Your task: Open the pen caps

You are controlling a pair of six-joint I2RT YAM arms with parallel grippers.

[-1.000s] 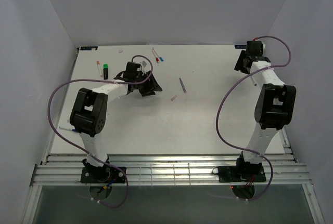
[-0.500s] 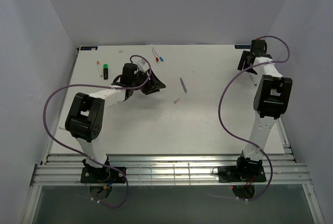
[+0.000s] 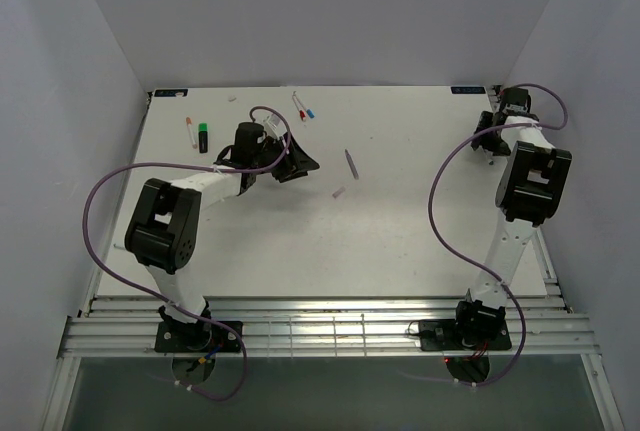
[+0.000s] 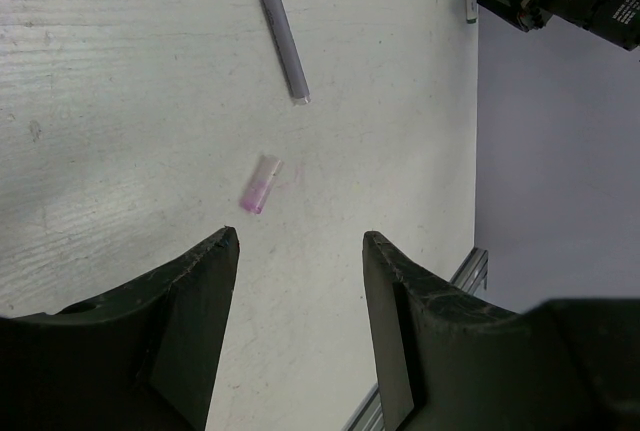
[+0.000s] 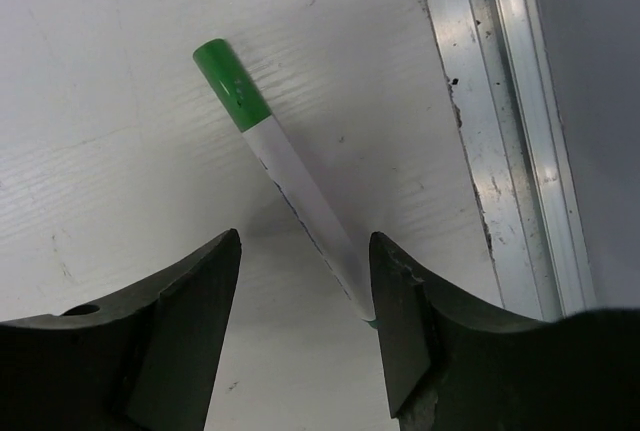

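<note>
A white pen (image 5: 300,186) with a green pen cap (image 5: 232,86) lies on the table at the far right. Its barrel runs between the fingers of my right gripper (image 5: 305,241) (image 3: 489,139), which stand open around it. The pen's lower end rests against the right finger. In the left wrist view a capless purple pen (image 4: 278,26) (image 3: 350,163) lies beyond a loose purple pen cap (image 4: 259,184) (image 3: 338,192). My left gripper (image 4: 300,239) (image 3: 300,163) hovers open and empty just short of that cap.
A stubby black marker with a green end (image 3: 203,136) and a pen with an orange tip (image 3: 189,131) lie at the back left. Two more pens (image 3: 304,108) lie at the back middle. The table's metal edge rail (image 5: 500,101) runs right beside the green-capped pen.
My right arm has swung right to the table's far right edge, and its fingers now straddle the green-capped pen. The left arm shifted slightly a second ago and has since slowed almost to a stop.
</note>
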